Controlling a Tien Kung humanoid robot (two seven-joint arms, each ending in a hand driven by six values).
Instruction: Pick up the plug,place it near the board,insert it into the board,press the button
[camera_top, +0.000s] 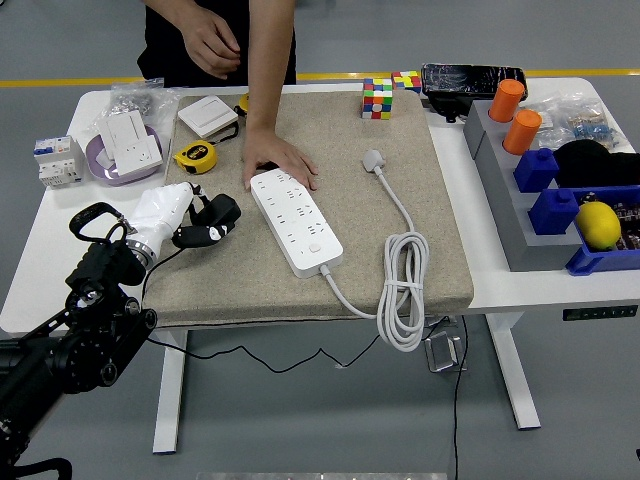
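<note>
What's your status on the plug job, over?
Left hand shut on black plug, left of the power strip. Plug not inserted. Person's hand resting on the strip's far end.

Looks like a robotics lab: grey floor with a yellow tape line (90, 82) behind the white height-adjustable table (460, 210), cluttered with test objects.

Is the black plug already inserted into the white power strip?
No; the black plug is in the left robot hand over the beige mat, apart from the white power strip.
</note>
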